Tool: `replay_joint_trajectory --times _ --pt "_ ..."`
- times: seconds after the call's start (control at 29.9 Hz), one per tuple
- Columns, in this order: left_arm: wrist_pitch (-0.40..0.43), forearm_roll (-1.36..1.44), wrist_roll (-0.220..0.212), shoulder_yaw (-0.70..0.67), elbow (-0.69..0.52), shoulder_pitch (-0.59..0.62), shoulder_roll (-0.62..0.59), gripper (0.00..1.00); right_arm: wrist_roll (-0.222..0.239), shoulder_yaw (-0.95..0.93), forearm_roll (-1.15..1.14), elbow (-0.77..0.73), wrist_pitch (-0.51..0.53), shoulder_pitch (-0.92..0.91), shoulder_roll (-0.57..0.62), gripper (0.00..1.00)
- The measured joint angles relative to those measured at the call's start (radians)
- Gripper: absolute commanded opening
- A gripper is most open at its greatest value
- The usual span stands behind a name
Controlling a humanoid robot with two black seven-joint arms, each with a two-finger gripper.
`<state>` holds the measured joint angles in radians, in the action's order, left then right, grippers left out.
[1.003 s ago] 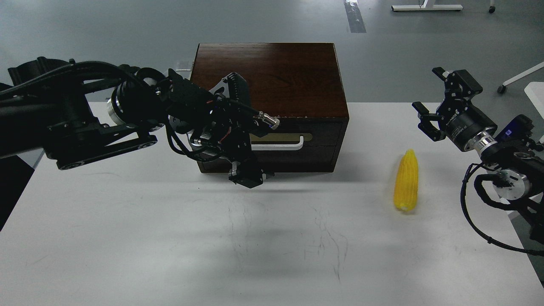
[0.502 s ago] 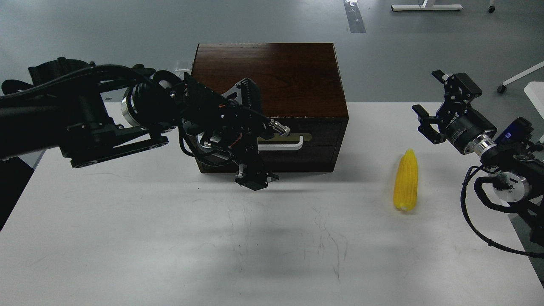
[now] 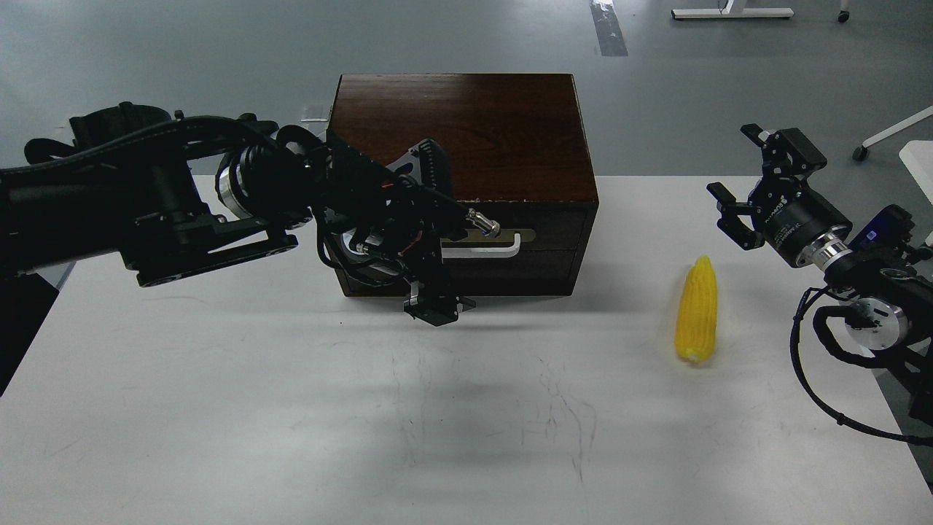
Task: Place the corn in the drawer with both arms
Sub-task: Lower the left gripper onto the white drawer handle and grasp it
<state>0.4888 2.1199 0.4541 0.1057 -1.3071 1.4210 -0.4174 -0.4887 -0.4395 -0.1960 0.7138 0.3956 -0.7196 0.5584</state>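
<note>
Your corn [image 3: 696,309] is a bright yellow husked cob with neat rows of kernels, lying lengthwise on the white table [image 3: 219,408] with its tapered tip pointing away from you, off to the right of the cabinet [image 3: 466,138] and well apart from it. The drawer [image 3: 539,244] sits flush in the dark brown front, its white bar handle [image 3: 496,250] on a pale plate. Your left gripper [image 3: 430,233] hangs right in front of the left end of that handle, one finger above and one below it; you cannot tell from here how wide it stands or whether it touches the bar. Your right gripper [image 3: 747,182] hovers above the table beyond the corn, fingers spread wide with nothing between them.
</note>
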Motion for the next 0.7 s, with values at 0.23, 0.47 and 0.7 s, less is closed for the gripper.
replay_joint_trajectory --times 0.23,0.47,0.7 --pt "0.000 0.001 -0.001 0.002 0.003 -0.006 0.002 0.98 0.000 -0.001 0.001 0.000 0.000 0.008 0.000 1.00" --pt "0.000 0.002 -0.002 0.002 0.015 -0.007 0.000 0.98 0.000 -0.001 0.001 0.000 0.000 0.011 0.000 1.00" --pt "0.000 0.002 -0.002 0.004 0.019 -0.013 0.004 0.98 0.000 -0.001 0.001 0.000 0.000 0.011 0.000 1.00"
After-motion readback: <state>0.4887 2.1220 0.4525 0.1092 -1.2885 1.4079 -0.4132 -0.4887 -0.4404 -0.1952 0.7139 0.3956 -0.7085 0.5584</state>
